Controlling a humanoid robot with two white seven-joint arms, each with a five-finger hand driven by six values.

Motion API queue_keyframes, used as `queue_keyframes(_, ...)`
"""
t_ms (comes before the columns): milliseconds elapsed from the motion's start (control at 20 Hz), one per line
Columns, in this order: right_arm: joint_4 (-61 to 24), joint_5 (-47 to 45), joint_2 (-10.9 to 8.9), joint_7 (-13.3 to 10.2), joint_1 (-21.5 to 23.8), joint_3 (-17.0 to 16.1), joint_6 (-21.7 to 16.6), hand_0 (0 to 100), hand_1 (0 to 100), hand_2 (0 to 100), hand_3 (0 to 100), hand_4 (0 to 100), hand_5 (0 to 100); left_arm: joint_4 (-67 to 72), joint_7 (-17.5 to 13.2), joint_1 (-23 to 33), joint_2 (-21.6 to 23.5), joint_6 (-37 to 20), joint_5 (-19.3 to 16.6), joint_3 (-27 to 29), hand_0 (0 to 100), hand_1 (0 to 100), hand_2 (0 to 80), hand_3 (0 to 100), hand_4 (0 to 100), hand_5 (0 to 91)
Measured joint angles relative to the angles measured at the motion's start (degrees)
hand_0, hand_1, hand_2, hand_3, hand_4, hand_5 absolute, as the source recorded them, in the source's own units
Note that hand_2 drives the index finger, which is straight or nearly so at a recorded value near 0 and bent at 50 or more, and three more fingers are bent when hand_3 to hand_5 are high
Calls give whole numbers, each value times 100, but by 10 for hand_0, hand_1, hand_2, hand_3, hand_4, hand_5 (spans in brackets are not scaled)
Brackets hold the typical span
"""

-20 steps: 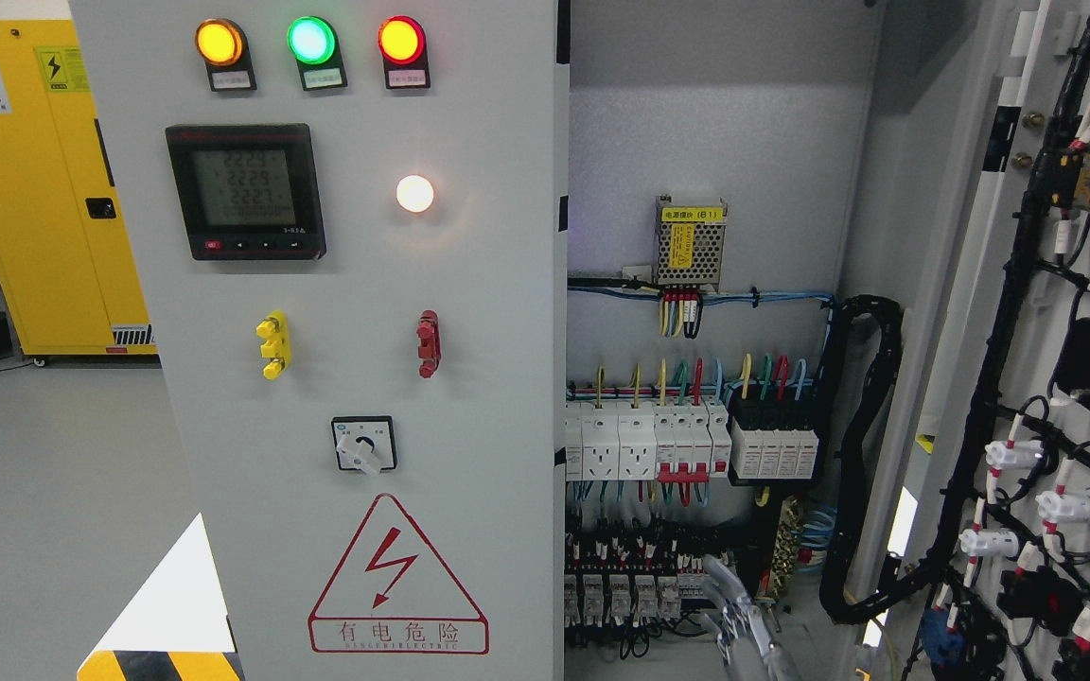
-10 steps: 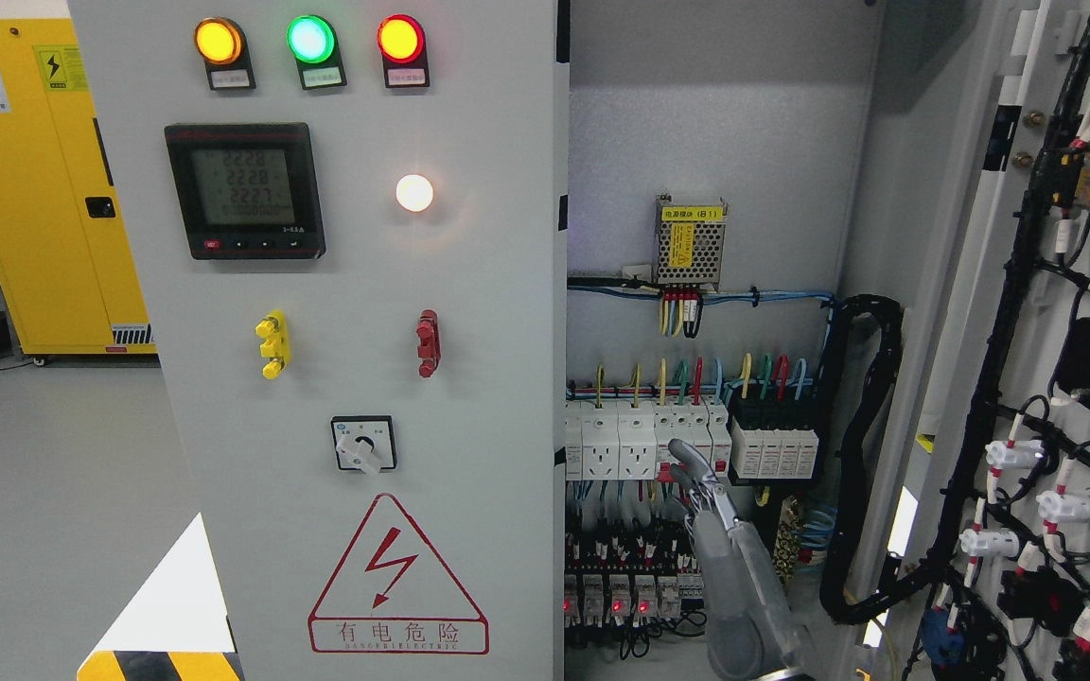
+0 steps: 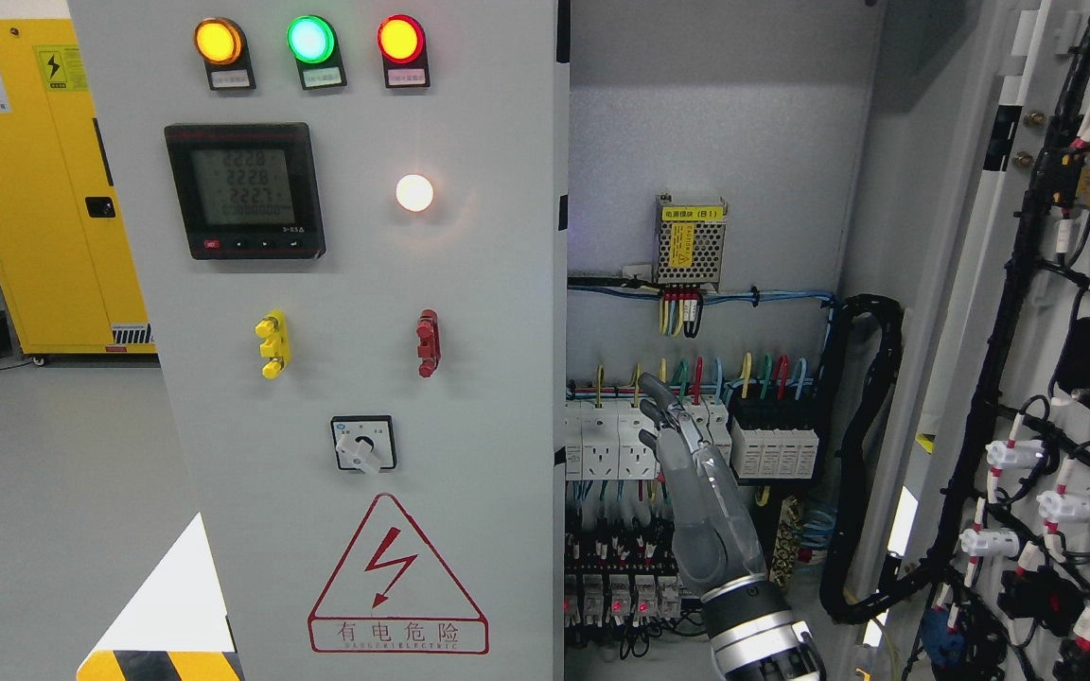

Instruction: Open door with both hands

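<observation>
The grey left door [image 3: 469, 284] of the electrical cabinet is closed, with three indicator lamps, a meter [image 3: 244, 189] and a danger triangle on its face. The right door [image 3: 1056, 312] stands swung out to the right, showing its wired inner side. My right hand [image 3: 663, 411] rises from the bottom edge in front of the cabinet interior, fingers stretched up and to the left and holding nothing. Its fingertips [image 3: 647, 383] are a short way right of the left door's free edge [image 3: 559, 397], apart from it. No left arm shows.
Behind the hand is a row of white breakers [image 3: 602, 445], with relays and coloured wires below. A power supply [image 3: 690, 241] hangs higher up. A black cable conduit [image 3: 862, 454] loops to the right door. A yellow cabinet [image 3: 43, 189] stands at far left.
My right hand has risen from the bottom edge up in front of the breakers, moving slightly left toward the closed door's edge. Both doors stay where they were.
</observation>
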Motion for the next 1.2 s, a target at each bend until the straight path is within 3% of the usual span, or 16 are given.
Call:
queue_keyframes(451, 641, -636, 85, 205, -623, -24, 154, 216, 51, 0, 0, 0, 0, -9, -2, 0, -13, -20, 13, 9, 0, 0, 0, 2, 0, 0)
queue_keyframes(1201, 1432, -1428, 114, 1107, -1178, -178, 272, 216, 47, 0, 0, 0, 0, -23, -26, 0, -75, 18, -51, 386, 0, 0, 0, 5, 0, 0)
